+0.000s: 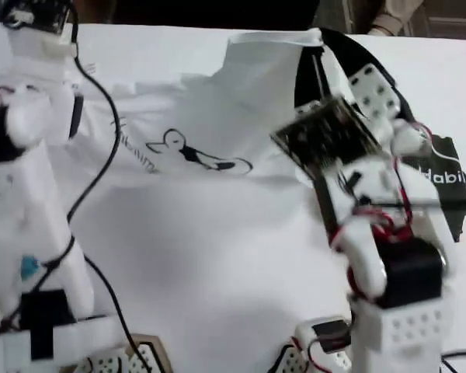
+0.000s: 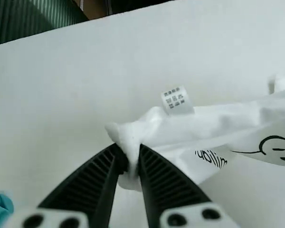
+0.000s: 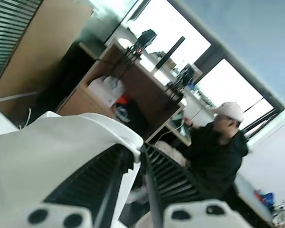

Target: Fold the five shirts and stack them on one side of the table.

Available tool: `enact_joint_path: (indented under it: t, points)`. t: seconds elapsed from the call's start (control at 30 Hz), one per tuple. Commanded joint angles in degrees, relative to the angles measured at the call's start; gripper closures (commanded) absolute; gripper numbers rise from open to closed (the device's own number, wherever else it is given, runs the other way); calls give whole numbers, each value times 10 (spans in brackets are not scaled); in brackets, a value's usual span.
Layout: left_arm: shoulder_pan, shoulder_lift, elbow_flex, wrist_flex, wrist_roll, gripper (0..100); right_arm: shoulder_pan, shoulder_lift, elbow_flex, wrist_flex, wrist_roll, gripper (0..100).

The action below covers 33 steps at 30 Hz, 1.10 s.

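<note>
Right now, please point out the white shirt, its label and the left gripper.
white shirt (image 1: 210, 116), high view, cloth above print.
label (image 2: 176, 100), left wrist view, printed face.
left gripper (image 2: 131, 156), left wrist view, between fingertips.

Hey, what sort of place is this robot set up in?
Probably an office or lab workroom. The right wrist view shows large bright windows and a brown wooden desk crowded with equipment, and the white table holds a white T-shirt with a black drawing, laid out for folding.
</note>
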<state>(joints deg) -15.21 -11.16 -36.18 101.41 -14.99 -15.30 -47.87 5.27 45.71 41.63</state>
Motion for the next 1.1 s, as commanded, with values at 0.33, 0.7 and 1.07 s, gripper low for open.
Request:
enact_joint_path:
  t: [0.33, 0.7, 1.07]
  points:
    - [-8, -183, 4, 9, -5, 976, -4, -125, -83, -2, 66, 978]
    - [-66, -287, 4, 4, -6, 976, -7, -133, -145, 2, 62, 978]
    - [-76, -298, 8, 4, -31, 976, -7, -127, -207, -1, 62, 978]
